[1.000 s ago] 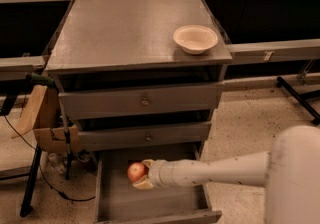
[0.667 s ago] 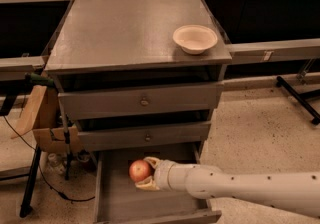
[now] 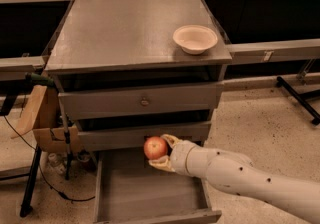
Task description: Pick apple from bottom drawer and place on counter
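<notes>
Camera view: pincer (image 3: 163, 152) grips apple (image 3: 155, 147) over bottom drawer (image 3: 145, 193), below counter (image 3: 120, 28).

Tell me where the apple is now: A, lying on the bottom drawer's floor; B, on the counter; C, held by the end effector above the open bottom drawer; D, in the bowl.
C: the end effector clasps the apple in the air, above the floor of the open bottom drawer.

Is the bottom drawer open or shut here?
Open. The bottom drawer is pulled well out, with its plain grey floor showing. The tool, shut on the apple, hangs above its back end.
</notes>
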You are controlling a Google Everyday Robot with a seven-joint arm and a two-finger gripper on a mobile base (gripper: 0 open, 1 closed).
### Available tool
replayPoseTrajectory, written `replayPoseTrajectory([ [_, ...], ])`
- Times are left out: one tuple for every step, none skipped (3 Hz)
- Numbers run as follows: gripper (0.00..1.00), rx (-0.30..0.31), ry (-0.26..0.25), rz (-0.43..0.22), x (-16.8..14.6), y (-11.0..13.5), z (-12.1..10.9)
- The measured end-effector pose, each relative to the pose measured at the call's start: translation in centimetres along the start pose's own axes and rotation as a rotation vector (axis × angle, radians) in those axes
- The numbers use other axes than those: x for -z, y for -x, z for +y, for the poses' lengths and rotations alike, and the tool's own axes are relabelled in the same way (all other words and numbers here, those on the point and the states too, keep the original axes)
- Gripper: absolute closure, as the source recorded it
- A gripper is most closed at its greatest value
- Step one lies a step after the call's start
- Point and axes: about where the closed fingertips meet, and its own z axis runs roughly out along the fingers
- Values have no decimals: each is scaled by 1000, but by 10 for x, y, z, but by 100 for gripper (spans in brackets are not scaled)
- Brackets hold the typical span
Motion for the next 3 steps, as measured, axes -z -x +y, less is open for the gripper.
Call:
replayPoseTrajectory([
  [100,62,-38,10,16,25,-16],
  [100,64,-44,8,18,26,-18],
  [100,113,-171,-36,51,43,-43],
])
